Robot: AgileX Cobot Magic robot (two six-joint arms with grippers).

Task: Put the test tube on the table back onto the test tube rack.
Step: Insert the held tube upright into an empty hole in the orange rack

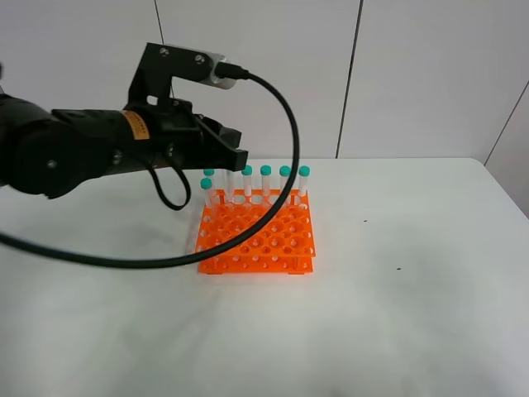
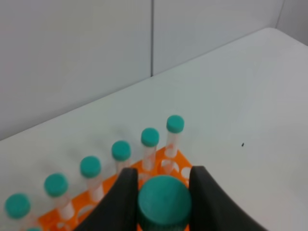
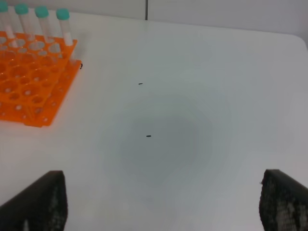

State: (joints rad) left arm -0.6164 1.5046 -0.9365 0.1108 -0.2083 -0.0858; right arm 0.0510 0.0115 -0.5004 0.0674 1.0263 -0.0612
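My left gripper [image 1: 235, 155] hovers over the back left part of the orange test tube rack [image 1: 263, 241]. In the left wrist view its fingers [image 2: 126, 192] are shut on the teal cap of a test tube [image 2: 163, 201], held upright above the rack [image 2: 160, 162]. Its lower body is hidden. Several capped tubes [image 1: 285, 180] stand in the rack's back row and show in the left wrist view [image 2: 121, 151]. My right gripper [image 3: 163, 207] is open and empty above the white table [image 3: 192, 96], to the right of the rack [image 3: 29, 86].
The white table [image 1: 413, 289] stretches right of and in front of the rack. A black cable [image 1: 289, 141] loops from the left arm's camera down over the rack's front. Grey wall panels stand behind the table.
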